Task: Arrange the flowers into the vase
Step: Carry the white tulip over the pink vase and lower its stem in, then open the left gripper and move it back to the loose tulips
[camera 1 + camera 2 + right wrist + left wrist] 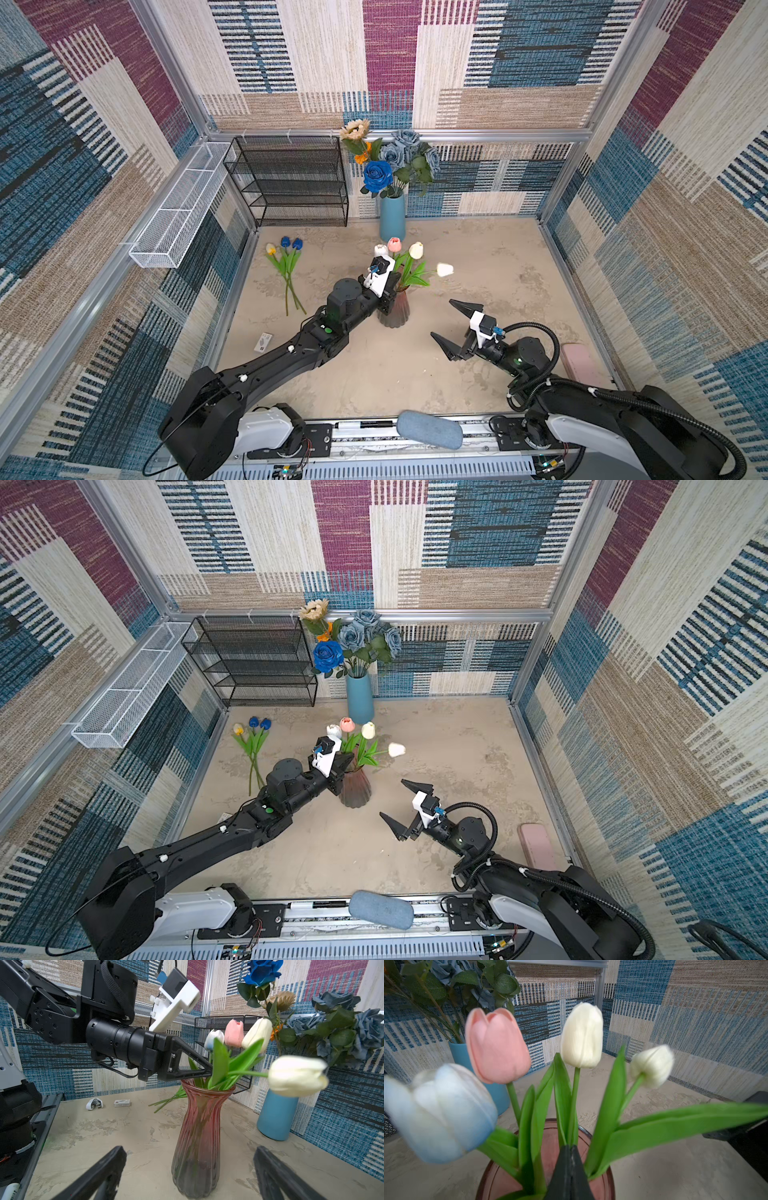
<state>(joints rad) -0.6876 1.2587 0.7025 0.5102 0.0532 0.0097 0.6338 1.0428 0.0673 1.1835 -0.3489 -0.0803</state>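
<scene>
A ribbed pink glass vase (395,312) (355,792) (197,1136) stands mid-table holding several tulips: a blue-white one (442,1113), a pink one (496,1047), an upright cream one (582,1034) and a cream one (297,1076) bent sideways. My left gripper (569,1147) (211,1071) is shut just above the vase's mouth, its tip among the leaves; I cannot tell whether a leaf is pinched. Right of the vase, my right gripper (441,318) (391,797) is wide open and empty, facing it. A yellow tulip (271,248) and two blue tulips (291,242) lie on the table at the left.
A blue vase (392,218) at the back wall holds dusty-blue roses (405,141), a deep-blue rose (377,174), a cream sunflower (354,129) and an orange marigold (362,157). A black mesh rack (291,183) and a white wire basket (178,208) stand back left. A pink case (582,365) lies far right.
</scene>
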